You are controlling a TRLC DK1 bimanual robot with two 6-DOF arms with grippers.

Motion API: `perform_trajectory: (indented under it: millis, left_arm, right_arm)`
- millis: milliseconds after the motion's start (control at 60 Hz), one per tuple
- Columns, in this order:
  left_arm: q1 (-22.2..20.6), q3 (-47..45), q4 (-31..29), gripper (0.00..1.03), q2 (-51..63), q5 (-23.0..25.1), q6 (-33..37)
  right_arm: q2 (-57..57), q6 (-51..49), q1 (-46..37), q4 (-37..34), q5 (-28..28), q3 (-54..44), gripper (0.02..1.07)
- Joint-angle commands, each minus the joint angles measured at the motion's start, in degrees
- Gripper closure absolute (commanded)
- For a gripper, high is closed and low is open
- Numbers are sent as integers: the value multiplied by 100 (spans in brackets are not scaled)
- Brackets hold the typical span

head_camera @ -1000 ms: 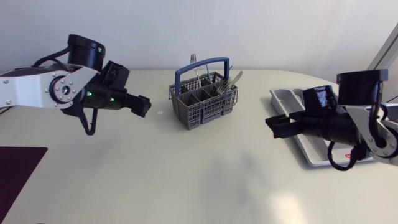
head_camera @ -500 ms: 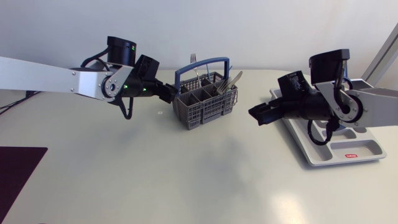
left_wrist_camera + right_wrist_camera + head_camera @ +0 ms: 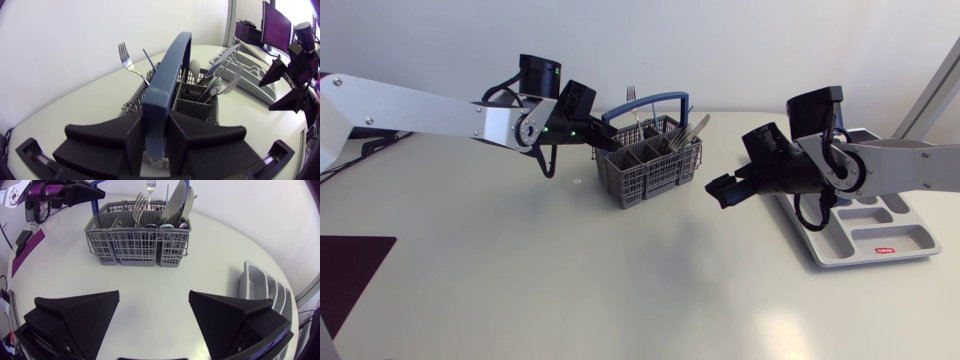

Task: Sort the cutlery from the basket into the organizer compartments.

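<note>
Left end effector (image 3: 156, 118) is pinching the blue handle (image 3: 167, 75) of the grey cutlery basket (image 3: 650, 172) low down at one end, one finger (image 3: 132, 142) pressed on each side of it. In the head view this end effector (image 3: 604, 140) sits at the basket's left end, and the left arm comes in long and straight from the left edge. The basket stands upright on the worktop (image 3: 570, 285), near the back, about mid-width. It holds cutlery standing up: one fork (image 3: 126, 54) at the far side with tines up, and more forks (image 3: 139, 204), spoon bowls and a knife blade (image 3: 175, 202) leaning together at the end toward the organizer.

Right end effector (image 3: 722, 190) is spread wide, gripping nothing. It hangs over bare worktop between the basket and the organizer and points at the basket. The grey organizer (image 3: 812, 243) lies flat at the right side, well apart from the basket, partly under the right arm. The compartments that can be seen look bare.

A dark purple mat (image 3: 348, 275) lies at the front left corner.
</note>
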Motion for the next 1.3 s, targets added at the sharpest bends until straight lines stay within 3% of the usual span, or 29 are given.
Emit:
perform_trajectory:
  millis: [0,250,550,583,600,633,667,750,850,917,967,1117,1133,1167,1283]
  left_arm:
    - [-33,32,-175,100,-14,95,76]
    - [-7,-786,-684,100,-998,482,93]
    - [169,-2719,-957,100,-2932,746,410]
    - [204,-2833,-957,95,-3011,746,454]
    - [230,-2904,-966,87,-3072,746,462]
    - [283,-3062,-966,60,-3213,737,506]
    - [274,-3211,-966,46,-3398,693,629]
    - [301,-3563,-966,27,-4048,605,700]
    - [362,-3871,-983,22,-4725,605,761]
    - [538,-4038,-1194,23,-5094,596,919]
    - [617,-4090,-1335,32,-5155,596,1016]
    - [872,-4345,-1449,63,-5111,614,1315]
    - [872,-4415,-1431,71,-5032,614,1403]
    - [890,-4477,-1396,79,-4944,622,1429]
    - [898,-4574,-1071,95,-4523,631,1526]
  right_arm:
    - [76,-102,40,59,11,155,7]
    - [94,-129,23,94,117,146,7]
    - [-443,-190,-21,86,108,-302,7]
    - [-451,-234,-30,86,108,-346,7]
    - [-451,-243,-30,86,108,-355,7]
    - [-434,-269,-39,86,108,-372,7]
    - [-407,-269,-56,86,108,-372,7]
    - [-293,-269,-144,42,73,-284,8]
    - [-135,-252,-153,-20,11,-153,14]
    - [50,-217,-144,-134,-33,32,22]
    - [181,-146,-153,-169,-94,146,31]
    - [630,65,-144,-187,-235,550,70]
    - [735,109,-144,-187,-305,638,79]
    - [832,161,-153,-187,-340,735,86]
    - [1298,442,-188,-380,-815,1236,98]
